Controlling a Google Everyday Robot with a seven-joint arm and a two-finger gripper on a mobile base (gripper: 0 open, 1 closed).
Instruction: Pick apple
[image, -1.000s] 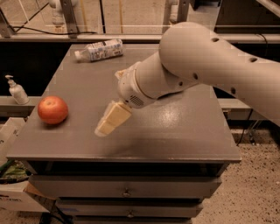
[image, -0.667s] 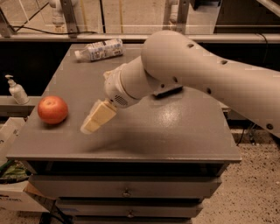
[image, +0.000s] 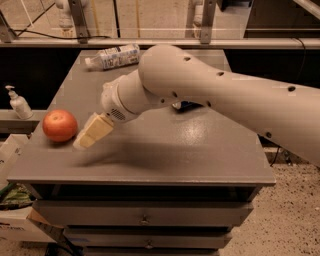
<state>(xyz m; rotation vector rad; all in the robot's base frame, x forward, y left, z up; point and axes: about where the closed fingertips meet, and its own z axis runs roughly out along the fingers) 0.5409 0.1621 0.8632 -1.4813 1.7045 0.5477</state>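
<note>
Poised at frame's left: claw (image: 84, 141) just beside apple (image: 60, 125) on desk (image: 190, 147), angled for grasping; width impossible to tell.

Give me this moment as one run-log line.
phase: pre-grasp | gripper: low over table, beside apple, contact unclear | apple: resting on table, not lifted | other: plastic bottle lying at back

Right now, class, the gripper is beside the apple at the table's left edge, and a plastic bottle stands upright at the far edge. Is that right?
Not quite. The camera view shows the plastic bottle lying on its side at the far edge of the table, not upright. The rest holds: the gripper is beside the apple at the left edge.
</note>
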